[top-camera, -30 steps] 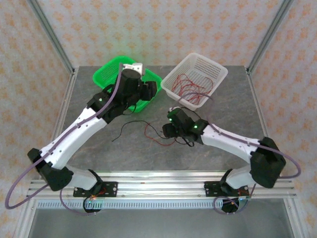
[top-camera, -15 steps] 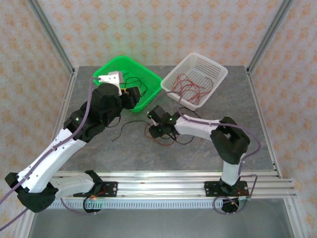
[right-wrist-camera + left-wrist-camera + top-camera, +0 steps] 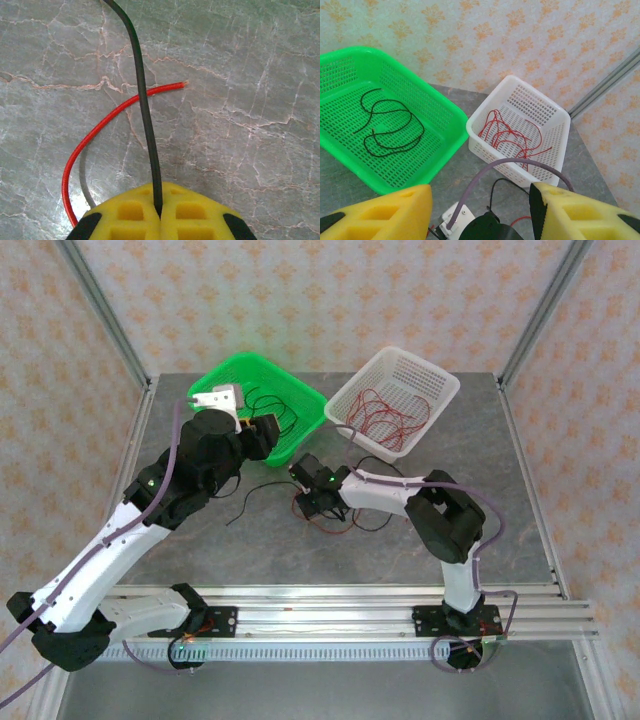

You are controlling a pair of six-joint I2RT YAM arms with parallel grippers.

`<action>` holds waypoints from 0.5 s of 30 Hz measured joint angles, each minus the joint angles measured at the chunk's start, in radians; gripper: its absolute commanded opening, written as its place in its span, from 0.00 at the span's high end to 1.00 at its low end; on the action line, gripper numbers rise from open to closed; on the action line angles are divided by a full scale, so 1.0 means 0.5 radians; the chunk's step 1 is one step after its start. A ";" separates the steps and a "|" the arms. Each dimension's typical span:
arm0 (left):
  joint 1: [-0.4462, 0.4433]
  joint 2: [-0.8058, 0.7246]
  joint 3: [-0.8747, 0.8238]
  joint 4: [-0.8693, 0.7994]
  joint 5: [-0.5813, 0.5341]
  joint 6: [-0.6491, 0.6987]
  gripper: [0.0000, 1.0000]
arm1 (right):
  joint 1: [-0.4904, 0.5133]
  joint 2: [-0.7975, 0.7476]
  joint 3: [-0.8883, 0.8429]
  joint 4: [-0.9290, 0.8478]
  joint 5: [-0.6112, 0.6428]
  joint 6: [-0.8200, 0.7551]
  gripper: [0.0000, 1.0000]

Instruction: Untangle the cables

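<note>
pinching a thin black wire [image 3: 142, 100], my right pincer [image 3: 159, 212] has its yellow moulded pads pressed fully together, and the wire runs straight out of the seam between them. just beyond, a thin red wire [image 3: 100, 122] curves across and the black one lies over it. both are glossy, round and limp on the grey veined stone-look tabletop [image 3: 250, 100].

from above, that grip sits in a small knot of red and black wires [image 3: 325, 512] at mid-table. a black wire [image 3: 245, 502] runs out from it to the left.

my left pincer [image 3: 480, 200] hangs higher up, near the baskets, its pads roughly half apart with nothing between them.

further out, a green perforated plastic basket [image 3: 422, 84] holds a few looping black wires [image 3: 390, 125]. a white lattice plastic basket [image 3: 490, 155] just beside it holds a loose heap of red wires [image 3: 510, 135]. i judge the sorting well along. what is left is the knot on the table.
</note>
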 measured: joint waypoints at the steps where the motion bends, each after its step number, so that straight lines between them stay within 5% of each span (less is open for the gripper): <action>1: 0.000 0.000 -0.001 0.000 0.000 0.000 0.45 | 0.002 -0.003 0.000 -0.004 0.001 0.002 1.00; 15: 0.000 -0.081 -0.071 -0.006 -0.056 0.000 0.45 | 0.009 -0.442 0.055 -0.055 0.008 0.006 1.00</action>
